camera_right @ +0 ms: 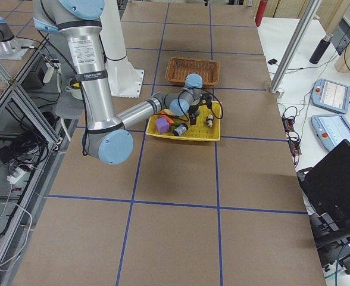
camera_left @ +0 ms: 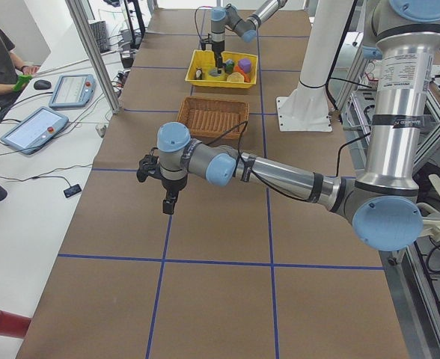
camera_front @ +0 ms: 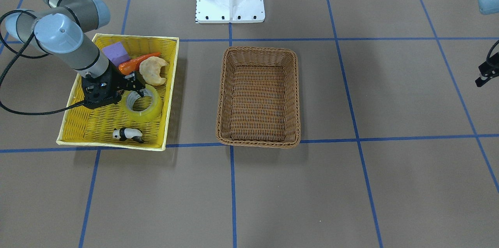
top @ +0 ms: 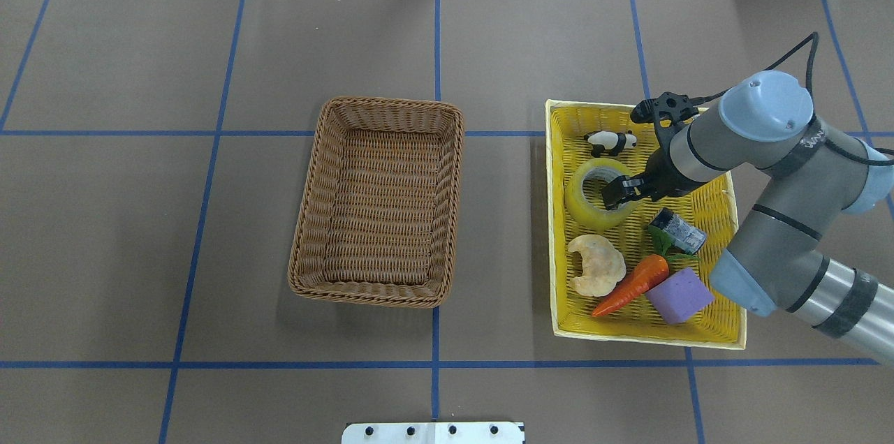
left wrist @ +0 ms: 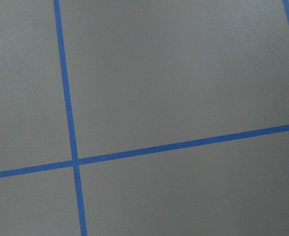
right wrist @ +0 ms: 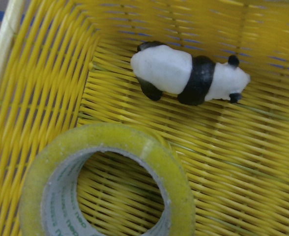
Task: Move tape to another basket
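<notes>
Tape (top: 588,215), one roll, in yellow tray (top: 649,332); one basket (top: 380,206)

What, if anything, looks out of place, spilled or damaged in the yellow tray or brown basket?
Nothing stands out. The tape lies flat and whole in the yellow tray; the brown basket sits level beside it, empty and undamaged.

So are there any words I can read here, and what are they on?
On the tape core: green print, too blurred to read.
On the right arm: a label, too small to read.
On the small cylinder: a label, blurred.
Nothing reads clearly.
</notes>
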